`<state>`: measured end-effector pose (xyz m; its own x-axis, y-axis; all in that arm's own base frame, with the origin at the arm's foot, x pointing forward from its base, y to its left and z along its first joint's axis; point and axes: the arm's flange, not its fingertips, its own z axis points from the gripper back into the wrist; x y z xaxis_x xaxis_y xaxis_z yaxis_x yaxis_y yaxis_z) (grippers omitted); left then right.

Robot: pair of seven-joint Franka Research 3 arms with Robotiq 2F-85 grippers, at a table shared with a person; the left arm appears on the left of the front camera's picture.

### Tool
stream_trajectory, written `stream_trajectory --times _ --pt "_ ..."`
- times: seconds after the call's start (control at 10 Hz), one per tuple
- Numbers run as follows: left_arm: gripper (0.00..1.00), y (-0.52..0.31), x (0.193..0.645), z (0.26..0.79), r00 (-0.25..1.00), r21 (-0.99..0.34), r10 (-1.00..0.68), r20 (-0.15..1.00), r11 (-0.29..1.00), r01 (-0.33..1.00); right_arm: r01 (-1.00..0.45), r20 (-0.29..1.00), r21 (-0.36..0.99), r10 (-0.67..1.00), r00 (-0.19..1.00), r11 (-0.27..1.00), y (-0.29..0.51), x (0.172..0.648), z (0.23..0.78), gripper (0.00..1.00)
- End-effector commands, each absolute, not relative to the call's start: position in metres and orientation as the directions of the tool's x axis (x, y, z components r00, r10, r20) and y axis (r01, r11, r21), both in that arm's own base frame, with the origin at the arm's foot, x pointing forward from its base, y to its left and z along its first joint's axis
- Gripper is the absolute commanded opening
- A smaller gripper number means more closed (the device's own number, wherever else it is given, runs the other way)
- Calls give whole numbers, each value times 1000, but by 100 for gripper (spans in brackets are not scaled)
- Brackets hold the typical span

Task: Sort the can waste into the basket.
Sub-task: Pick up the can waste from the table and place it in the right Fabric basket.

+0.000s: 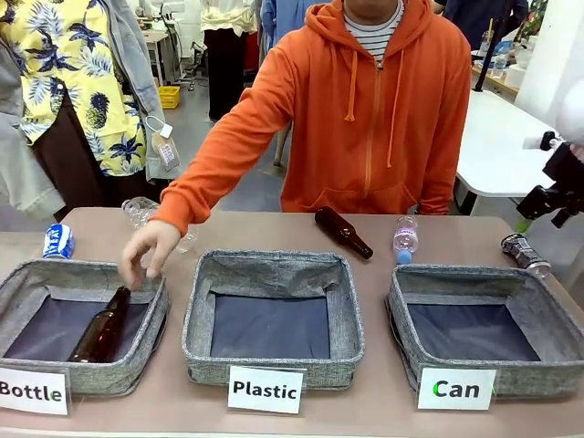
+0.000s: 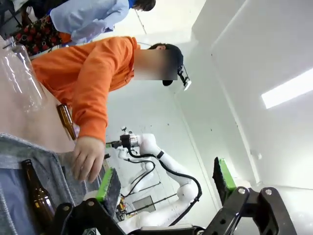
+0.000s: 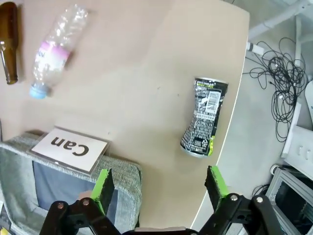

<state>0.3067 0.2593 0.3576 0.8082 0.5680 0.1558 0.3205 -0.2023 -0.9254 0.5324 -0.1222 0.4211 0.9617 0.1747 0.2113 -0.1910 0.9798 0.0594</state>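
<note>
The dark silvery can [image 3: 204, 117] lies crushed on the table near its right edge, also seen as the dark can [image 1: 522, 251] just behind the "Can" basket [image 1: 401, 301]. My right gripper [image 3: 159, 188] hovers open above the table between that can and the basket's corner [image 3: 124, 176], holding nothing. The blue and white can [image 1: 57, 241] lies at the far left behind the "Bottle" basket [image 1: 23, 278]. My left gripper [image 2: 165, 181] is open and empty, raised beside that basket.
The person's hand [image 1: 151, 248] reaches over the "Bottle" basket, where a brown bottle [image 1: 100, 327] lies. The "Plastic" basket [image 1: 196, 310] stands in the middle. Behind the baskets lie a brown bottle [image 1: 343, 232], a pink-labelled plastic bottle [image 1: 404, 239] and a clear bottle [image 1: 140, 212]. My right arm [image 1: 564, 178] hangs at the right edge.
</note>
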Motion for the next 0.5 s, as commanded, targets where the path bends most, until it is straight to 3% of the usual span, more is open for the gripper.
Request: stream_trajectory --times 0.0,0.4 --pt "100 235 306 367 844 -926 499 194 -192 327 -147 275 78 120 954 986 -129 540 413 100" --pt "100 143 302 361 960 -962 217 179 -165 217 -111 301 81 82 950 991 -143 544 404 100"
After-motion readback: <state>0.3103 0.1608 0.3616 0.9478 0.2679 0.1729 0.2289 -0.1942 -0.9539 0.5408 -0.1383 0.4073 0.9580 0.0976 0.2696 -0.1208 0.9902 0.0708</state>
